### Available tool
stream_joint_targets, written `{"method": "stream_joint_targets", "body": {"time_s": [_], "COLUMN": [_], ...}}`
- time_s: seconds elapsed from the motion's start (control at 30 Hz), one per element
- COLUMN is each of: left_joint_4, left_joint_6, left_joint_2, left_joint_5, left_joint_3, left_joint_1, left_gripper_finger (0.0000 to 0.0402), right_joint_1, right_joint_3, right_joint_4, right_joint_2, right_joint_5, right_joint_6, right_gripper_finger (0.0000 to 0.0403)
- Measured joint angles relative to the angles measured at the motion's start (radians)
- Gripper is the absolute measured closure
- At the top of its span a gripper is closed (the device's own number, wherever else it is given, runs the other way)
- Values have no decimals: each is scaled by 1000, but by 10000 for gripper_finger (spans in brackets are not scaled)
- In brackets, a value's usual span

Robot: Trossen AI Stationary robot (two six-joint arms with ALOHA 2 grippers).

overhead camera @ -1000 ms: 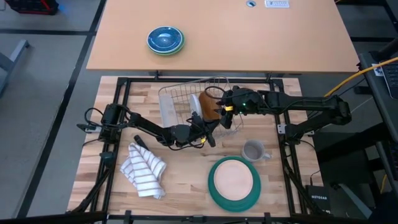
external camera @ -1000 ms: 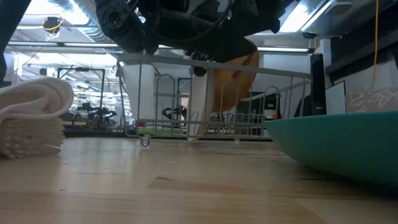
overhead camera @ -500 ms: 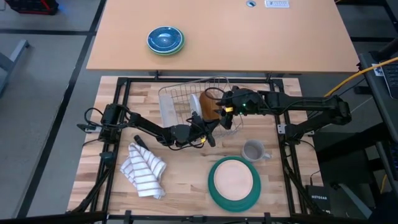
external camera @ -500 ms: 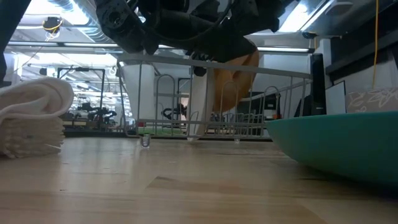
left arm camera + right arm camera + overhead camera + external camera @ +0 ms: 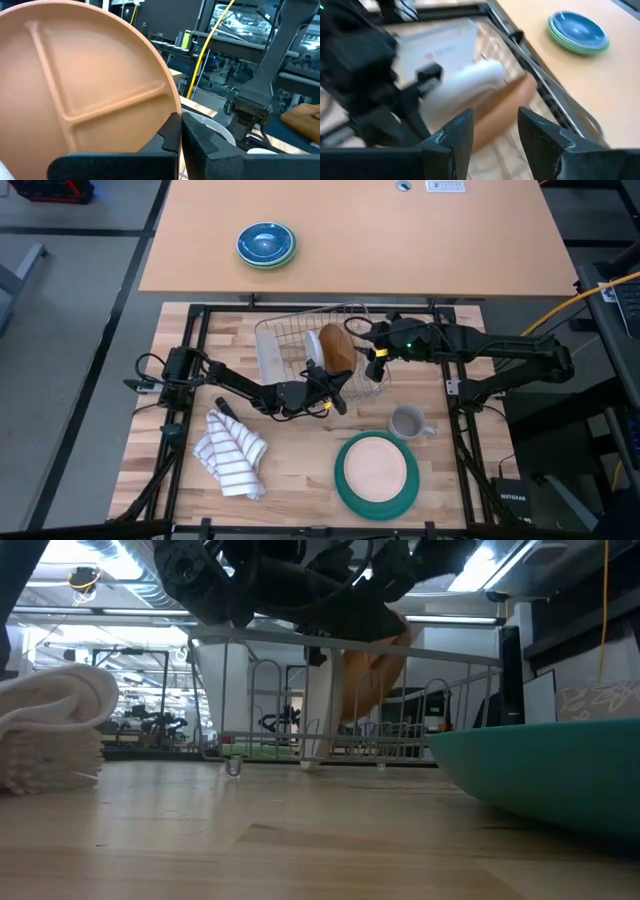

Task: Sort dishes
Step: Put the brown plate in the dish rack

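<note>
A wire rack (image 5: 290, 340) stands mid-table. An orange-tan divided plate (image 5: 337, 347) stands on edge in it, beside a white plate (image 5: 313, 345); the tan one fills the left wrist view (image 5: 85, 85) and shows in the low view (image 5: 375, 670). A pale tan plate (image 5: 377, 465) lies on the dark green plate (image 5: 345, 485) near the front edge. My left gripper (image 5: 322, 380) (image 5: 181, 132) is shut at the rack's near side, by the tan plate's rim. My right gripper (image 5: 370, 348) (image 5: 492, 132) is open and empty, just right of the tan plate. My left gripper's shut fingers (image 5: 167, 137) stand against the lower rim (image 5: 170, 112) of the orange-tan plate, coming level from the table's near left. The plate's face is turned toward them, not pinched between them. I cannot tell whether they touch it.
A grey mug (image 5: 408, 422) stands right of centre, near the green plate. A striped white towel (image 5: 232, 452) lies at the near left. Blue bowls on green ones (image 5: 266, 244) sit on the far table. The rack's wires (image 5: 350, 635) surround the standing plates.
My right gripper has drawn back from the orange-tan plate toward the table's right edge and now stands apart from it. The plate stays standing on edge in the rack, now showing more fully from above.
</note>
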Motion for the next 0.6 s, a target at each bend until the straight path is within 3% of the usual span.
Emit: {"method": "stream_joint_targets", "body": {"time_s": [0.27, 0.6], "left_joint_4": [-41, -55], "left_joint_6": [-8, -32], "left_joint_2": [0, -1], "left_joint_5": [0, -1], "left_joint_3": [0, 1], "left_joint_1": [0, 0], "left_gripper_finger": [401, 400], "right_joint_1": [-1, -1], "right_joint_3": [-4, -4], "right_joint_4": [-205, -266], "right_joint_2": [30, 120], "right_joint_5": [113, 131], "right_joint_6": [26, 20], "right_gripper_finger": [244, 244]}}
